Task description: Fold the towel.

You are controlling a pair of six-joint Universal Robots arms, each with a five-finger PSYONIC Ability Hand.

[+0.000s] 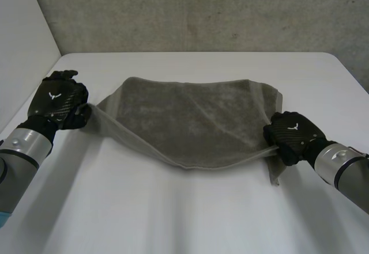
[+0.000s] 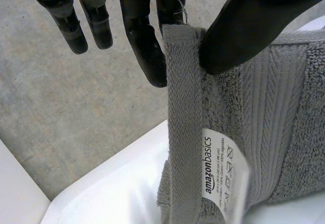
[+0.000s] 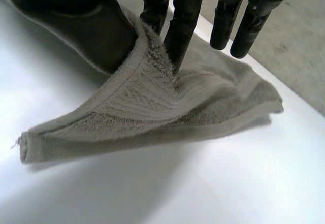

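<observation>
A grey towel (image 1: 196, 118) lies across the middle of a white table (image 1: 173, 208), with its far edge flat on the surface and its near edge raised at both ends, dipping in a shallow curve between the two black robot hands. The left hand (image 1: 57, 101) is near the table's left edge and grips the towel's near left corner; from the left wrist camera, its thumb (image 2: 254, 26) presses the towel's hem (image 2: 183, 107) against two fingers, while the other two are held clear and touch nothing. A white care label (image 2: 223, 176) with printed text is sewn just beside that hem. The right hand (image 1: 293, 134) is towards the table's right edge, gripping the near right corner; from the right wrist camera, its thumb (image 3: 86, 26) and two fingers (image 3: 185, 26) pinch a ridge of the towel (image 3: 152, 107), the remaining fingers are held clear above the cloth, and the loose tip of the corner pokes out past the thumb, just above the table. A rough grey concrete wall (image 1: 202, 12) rises behind the table's far edge.
</observation>
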